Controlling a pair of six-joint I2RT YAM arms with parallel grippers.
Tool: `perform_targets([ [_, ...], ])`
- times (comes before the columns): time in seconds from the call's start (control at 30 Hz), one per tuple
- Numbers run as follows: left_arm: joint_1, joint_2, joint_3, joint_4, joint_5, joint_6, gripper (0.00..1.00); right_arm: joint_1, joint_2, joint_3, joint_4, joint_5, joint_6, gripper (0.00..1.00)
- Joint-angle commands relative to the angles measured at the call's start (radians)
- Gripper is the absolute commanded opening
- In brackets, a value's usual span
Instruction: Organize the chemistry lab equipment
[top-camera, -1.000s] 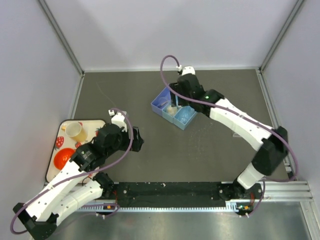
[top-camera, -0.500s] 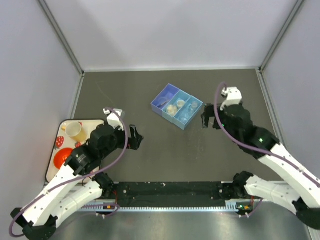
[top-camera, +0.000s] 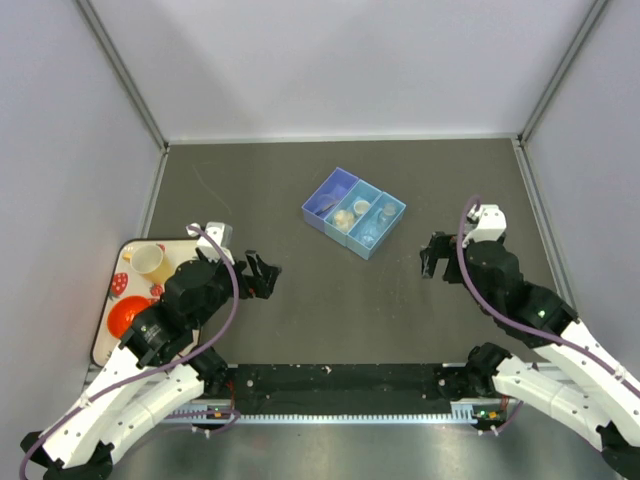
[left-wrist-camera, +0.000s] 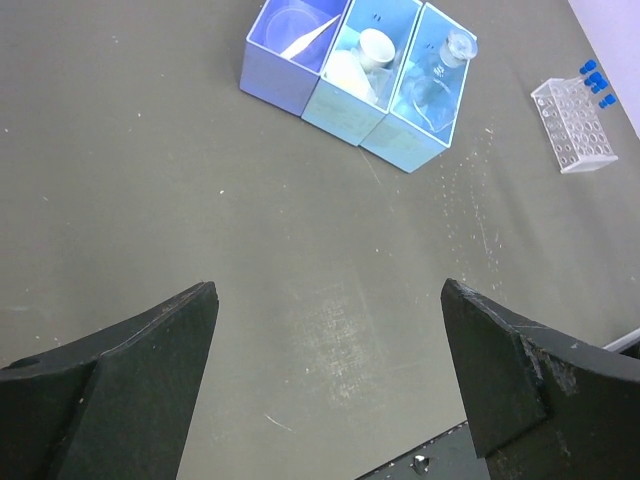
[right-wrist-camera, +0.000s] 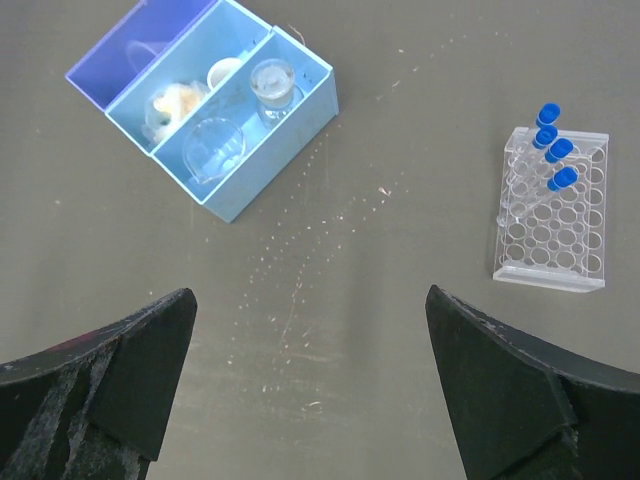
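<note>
A blue three-compartment organiser (top-camera: 354, 212) sits mid-table. In the right wrist view its middle bin holds a pale yellowish packet (right-wrist-camera: 170, 100) and a small white dish (right-wrist-camera: 225, 72). The end bin holds a tiny clear flask (right-wrist-camera: 272, 82). A clear tube rack (right-wrist-camera: 552, 215) with blue-capped tubes (right-wrist-camera: 550, 135) stands right of the organiser. The rack (left-wrist-camera: 575, 125) also shows in the left wrist view. My left gripper (top-camera: 264, 276) (left-wrist-camera: 328, 295) is open over bare table, near-left of the organiser. My right gripper (top-camera: 437, 260) (right-wrist-camera: 308, 295) is open and holds nothing, near-right of the organiser.
A strawberry-print tray (top-camera: 112, 330) lies at the left edge with a yellow cup (top-camera: 150, 262) and an orange bowl (top-camera: 128, 318). Grey walls enclose the table on three sides. The black base rail (top-camera: 340, 380) runs along the near edge.
My right arm has pulled back from over the organiser to the near right, and its jaws have opened. My left arm has risen slightly.
</note>
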Motion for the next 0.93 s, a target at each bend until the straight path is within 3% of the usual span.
perform_targets([
  [0.0,0.001,0.009,0.015,0.078,-0.036,-0.006,0.99,0.005,-0.026,0.021,0.017,-0.006,0.019,0.99],
  [0.77,0.001,0.024,0.018,0.167,-0.207,0.089,0.99,0.006,-0.009,0.110,0.054,0.093,-0.033,0.99],
  [0.9,0.001,0.025,0.011,0.189,-0.224,0.104,0.99,0.008,0.096,0.133,0.020,0.136,-0.011,0.99],
])
